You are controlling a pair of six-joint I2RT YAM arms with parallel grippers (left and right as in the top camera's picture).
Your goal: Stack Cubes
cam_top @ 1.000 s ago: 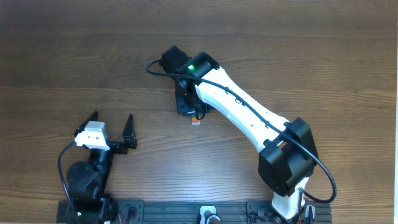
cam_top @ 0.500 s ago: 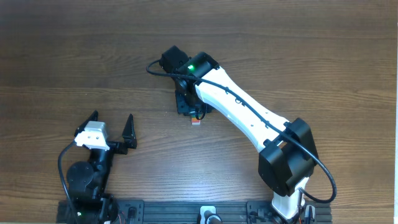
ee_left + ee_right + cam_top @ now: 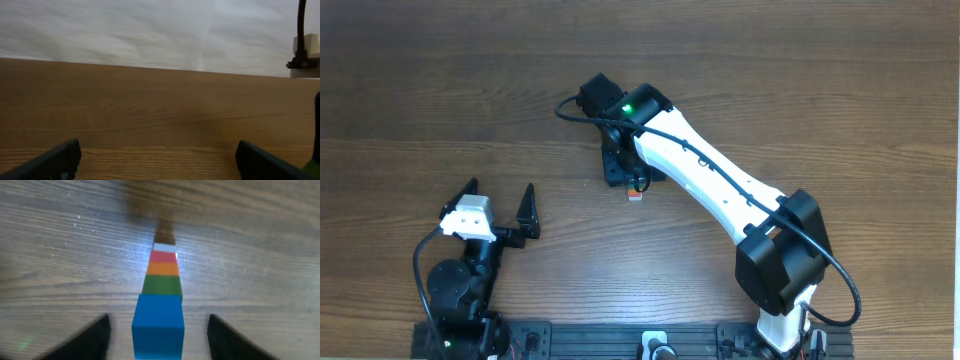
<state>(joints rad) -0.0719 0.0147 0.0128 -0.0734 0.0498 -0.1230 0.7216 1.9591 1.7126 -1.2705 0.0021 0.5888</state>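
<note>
A tower of cubes stands on the wooden table point(image 3: 60, 245): a blue cube point(image 3: 158, 322) on top, then a green cube point(image 3: 162, 284), an orange one point(image 3: 163, 268), a red one point(image 3: 163, 256) and a white one point(image 3: 164, 247) at the base. My right gripper point(image 3: 157, 335) hangs above the tower, open, with a finger on either side of the blue cube and not touching it. In the top view the right gripper point(image 3: 625, 168) sits near the table's middle, and only a sliver of the stack point(image 3: 635, 196) peeks out below it. My left gripper point(image 3: 500, 205) rests open near its base, holding nothing.
Bare wooden table point(image 3: 800, 90) surrounds the stack on all sides. The left wrist view looks across the table point(image 3: 150, 110) to a pale wall, with part of the right arm point(image 3: 305, 50) at its edge.
</note>
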